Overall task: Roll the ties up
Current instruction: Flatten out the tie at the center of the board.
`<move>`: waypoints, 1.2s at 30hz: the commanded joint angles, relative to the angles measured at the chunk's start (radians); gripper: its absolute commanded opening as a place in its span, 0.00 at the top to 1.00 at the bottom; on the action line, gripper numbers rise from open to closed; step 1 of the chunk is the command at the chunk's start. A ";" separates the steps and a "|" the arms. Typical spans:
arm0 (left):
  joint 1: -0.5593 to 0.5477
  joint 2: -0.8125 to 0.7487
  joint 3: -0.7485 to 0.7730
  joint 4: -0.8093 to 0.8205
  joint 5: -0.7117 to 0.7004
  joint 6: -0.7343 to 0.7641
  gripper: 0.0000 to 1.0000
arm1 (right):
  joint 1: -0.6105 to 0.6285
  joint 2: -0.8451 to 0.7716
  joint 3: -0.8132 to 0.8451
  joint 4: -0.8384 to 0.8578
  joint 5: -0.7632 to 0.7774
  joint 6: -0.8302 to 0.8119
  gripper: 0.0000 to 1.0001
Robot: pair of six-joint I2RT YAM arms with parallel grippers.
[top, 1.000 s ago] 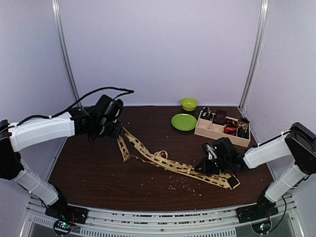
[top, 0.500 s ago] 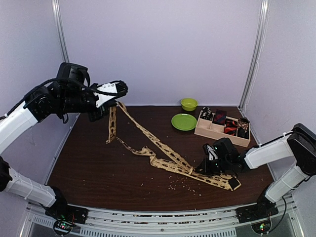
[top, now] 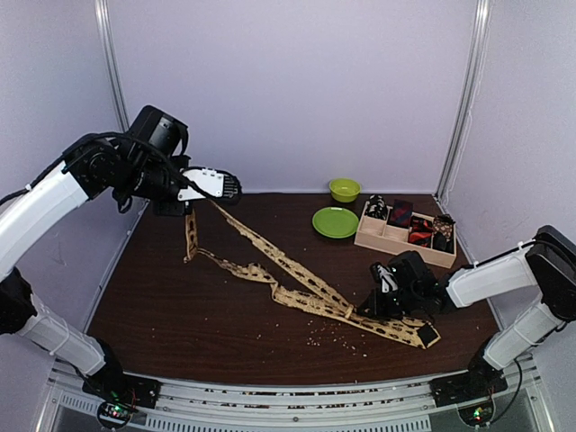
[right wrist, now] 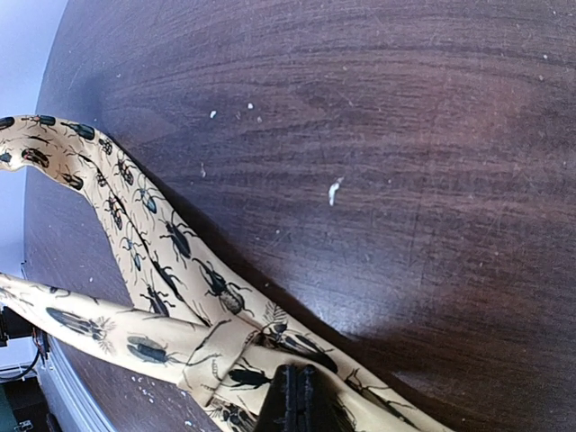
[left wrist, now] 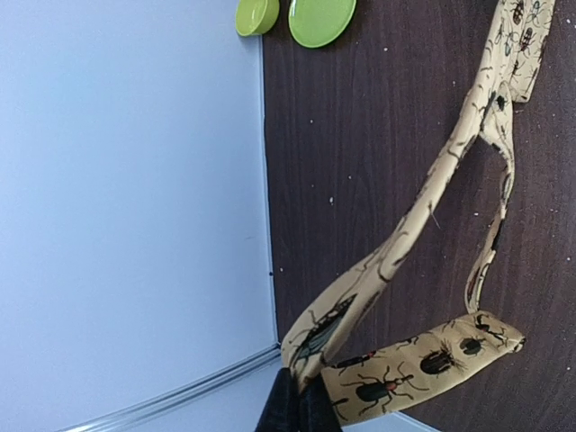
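Observation:
A long tan tie (top: pixel 297 286) printed with dark beetles runs diagonally over the brown table. My left gripper (top: pixel 216 187) is raised at the back left and shut on the tie near its narrow end; a short tail (top: pixel 190 238) hangs down from it. In the left wrist view the black fingertips (left wrist: pixel 286 407) pinch the fabric, and the tie (left wrist: pixel 432 198) trails away to the table. My right gripper (top: pixel 373 303) is low at the right, shut on the tie near its wide end (top: pixel 421 334). Its closed fingertips (right wrist: pixel 286 400) sit on the fabric (right wrist: pixel 171 243).
A wooden compartment tray (top: pixel 400 249) at the back right holds small rolled ties: black-white (top: pixel 375 209), dark (top: pixel 400 214) and red (top: pixel 420 230). A green plate (top: pixel 335 222) and green bowl (top: pixel 344 189) sit left of it. Crumbs speckle the table near the front.
My left arm has risen higher at the back left, lifting the narrow end so the tie stretches out. The right arm has stayed put.

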 commanded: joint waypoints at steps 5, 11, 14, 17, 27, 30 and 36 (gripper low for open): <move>-0.024 0.088 0.077 0.032 0.177 0.090 1.00 | -0.007 0.001 -0.029 -0.254 0.066 -0.024 1.00; 0.062 0.308 0.205 0.098 0.251 0.132 0.99 | -0.007 -0.044 -0.032 -0.305 0.094 -0.035 1.00; 0.119 0.397 0.199 0.318 0.145 0.051 0.70 | -0.008 -0.050 -0.031 -0.308 0.095 -0.035 1.00; 0.155 0.460 0.263 0.337 0.056 -0.101 0.15 | -0.008 -0.045 -0.029 -0.307 0.089 -0.036 1.00; 0.237 0.119 -0.335 0.563 0.263 -0.764 0.14 | -0.008 -0.052 -0.023 -0.311 0.085 -0.042 1.00; 0.261 0.057 -0.506 0.624 0.258 -0.942 0.15 | -0.008 -0.045 -0.020 -0.308 0.080 -0.044 1.00; 0.379 0.036 -0.732 0.765 0.333 -1.218 0.17 | -0.008 -0.050 -0.021 -0.316 0.083 -0.046 1.00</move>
